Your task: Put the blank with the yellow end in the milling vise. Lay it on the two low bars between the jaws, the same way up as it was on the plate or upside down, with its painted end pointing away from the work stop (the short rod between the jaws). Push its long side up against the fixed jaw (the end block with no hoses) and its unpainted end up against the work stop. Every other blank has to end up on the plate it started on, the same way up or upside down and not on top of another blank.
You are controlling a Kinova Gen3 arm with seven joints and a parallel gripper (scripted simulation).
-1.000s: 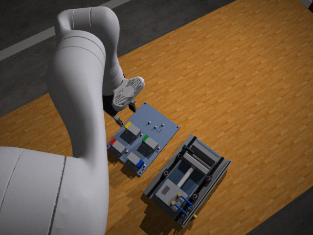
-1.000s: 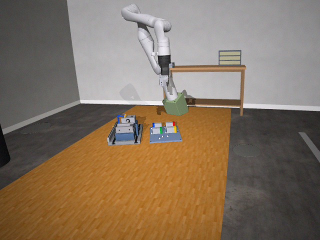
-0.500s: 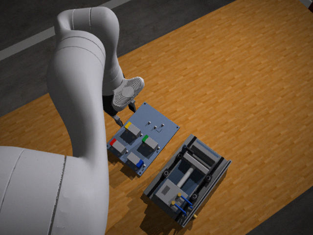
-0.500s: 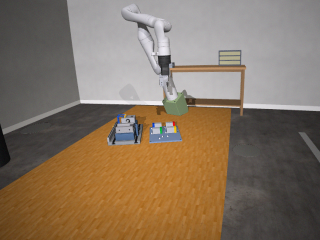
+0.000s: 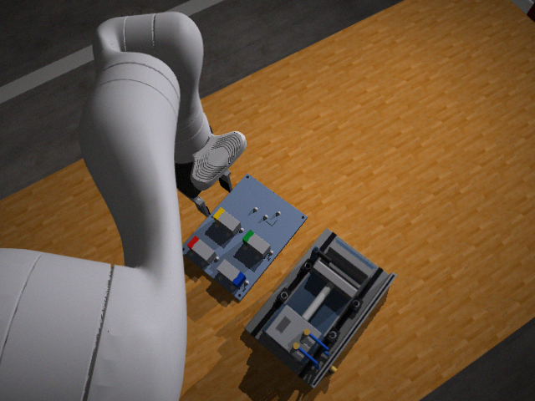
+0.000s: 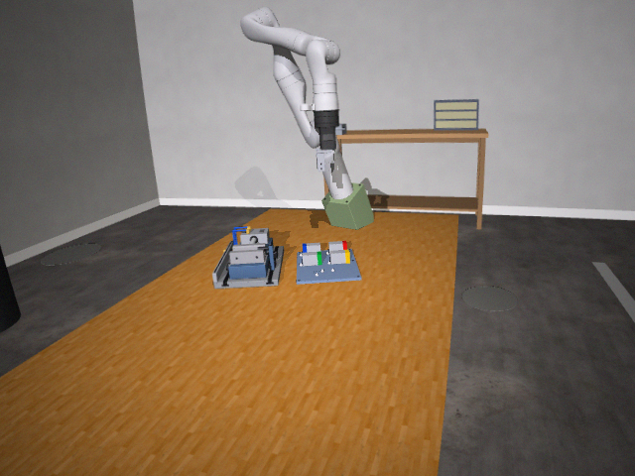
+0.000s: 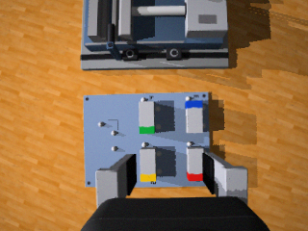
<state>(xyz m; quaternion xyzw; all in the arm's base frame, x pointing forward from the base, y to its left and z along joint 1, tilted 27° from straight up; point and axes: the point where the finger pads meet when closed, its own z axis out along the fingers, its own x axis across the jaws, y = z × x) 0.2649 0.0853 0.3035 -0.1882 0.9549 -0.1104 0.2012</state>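
At the left of centre in the top view, the grey rectangular blank with a yellow end (image 5: 226, 221) (image 6: 339, 257) (image 7: 148, 164) is lying on the flat blue plate (image 5: 282, 202) (image 6: 327, 275) (image 7: 100, 166). Grey blanks with green (image 5: 257, 243) (image 6: 312, 258) (image 7: 146, 116), red (image 5: 201, 250) (image 6: 337, 246) (image 7: 194, 164) and blue (image 5: 231, 273) (image 6: 312, 248) (image 7: 194, 116) ends are sharing it. Above, the fingers (image 5: 214, 193) (image 6: 327, 169) are hanging wide apart, holding nothing. Toward the lower right, the grey-and-blue milling vise (image 5: 343, 282) (image 6: 248, 270) (image 7: 155, 46) is standing near the plate.

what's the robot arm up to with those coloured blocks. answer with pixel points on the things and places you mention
Nothing is being held right now. The arm's open hand (image 5: 216, 194) (image 7: 169, 167) hangs above the near side of the blue plate (image 5: 247, 191) (image 6: 327, 277) (image 7: 98, 166). All four blanks lie on that plate, including the yellow-ended blank (image 5: 227, 222) (image 6: 338, 257) (image 7: 148, 163) meant for the vise (image 5: 291, 327) (image 6: 248, 270) (image 7: 204, 35). No blank is in the vise yet.
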